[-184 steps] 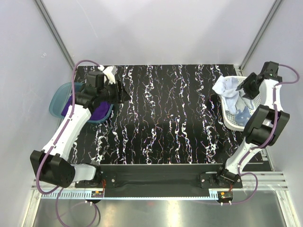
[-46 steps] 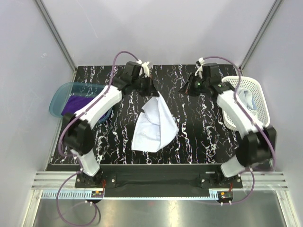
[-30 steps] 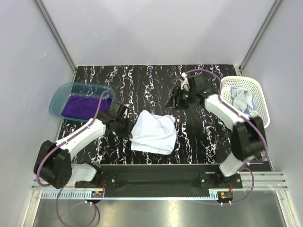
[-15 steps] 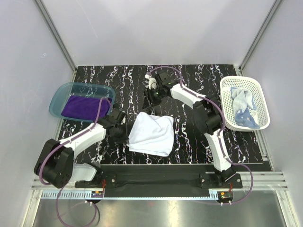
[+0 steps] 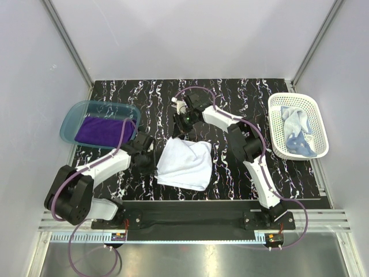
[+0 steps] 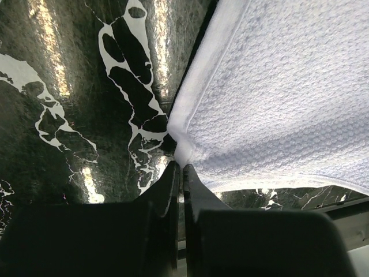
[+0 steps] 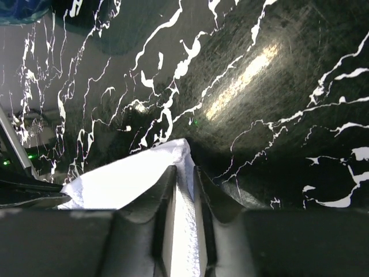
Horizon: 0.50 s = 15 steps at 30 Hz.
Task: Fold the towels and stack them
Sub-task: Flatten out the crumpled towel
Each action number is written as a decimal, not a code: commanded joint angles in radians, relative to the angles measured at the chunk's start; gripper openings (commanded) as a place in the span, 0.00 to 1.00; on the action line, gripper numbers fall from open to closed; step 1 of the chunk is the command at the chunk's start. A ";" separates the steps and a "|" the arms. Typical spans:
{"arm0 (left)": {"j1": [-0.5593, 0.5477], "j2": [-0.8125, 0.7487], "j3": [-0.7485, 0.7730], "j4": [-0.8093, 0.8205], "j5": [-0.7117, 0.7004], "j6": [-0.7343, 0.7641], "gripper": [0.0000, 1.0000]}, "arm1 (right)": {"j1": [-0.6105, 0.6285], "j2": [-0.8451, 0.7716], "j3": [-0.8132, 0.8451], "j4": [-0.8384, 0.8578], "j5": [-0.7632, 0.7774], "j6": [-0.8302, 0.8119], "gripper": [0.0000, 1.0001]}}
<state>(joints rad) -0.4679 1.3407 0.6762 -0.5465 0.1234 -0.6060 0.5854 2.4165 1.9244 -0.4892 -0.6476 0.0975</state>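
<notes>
Seen from above, a small white towel [image 5: 185, 165] of soft waffle-weave cloth lies loosely bunched on a black table top veined with white [image 5: 248, 98], just below the middle of the frame. The left gripper [image 5: 153, 164] reaches in from the lower left and meets the towel's left edge. Its wrist view shows both fingers [image 6: 168, 184] pressed together, pinching a corner of the cloth close to the table. The right gripper [image 5: 180, 130] comes down at the towel's upper left corner. Its wrist view shows the fingers [image 7: 164, 196] clamped on a raised fold of the white cloth. At the left of the frame, a deep purple towel [image 5: 98, 129] lies flat inside a translucent teal plastic tray [image 5: 68, 124]. At the right, a light blue towel [image 5: 295, 124] sits crumpled in a white plastic mesh basket [image 5: 297, 96].
</notes>
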 commanded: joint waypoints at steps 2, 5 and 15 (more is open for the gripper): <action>0.005 0.002 0.028 0.043 -0.010 0.008 0.00 | 0.005 -0.042 -0.001 0.055 0.012 -0.008 0.23; 0.006 0.012 0.033 0.048 0.001 0.008 0.00 | 0.007 -0.083 -0.030 0.086 0.055 -0.004 0.00; 0.006 0.035 0.068 0.049 0.012 0.006 0.00 | 0.007 -0.209 -0.142 0.184 0.137 0.008 0.03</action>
<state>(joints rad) -0.4675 1.3636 0.7059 -0.5278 0.1280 -0.6064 0.5858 2.2921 1.7905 -0.3771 -0.5308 0.1158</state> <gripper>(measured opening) 0.024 0.057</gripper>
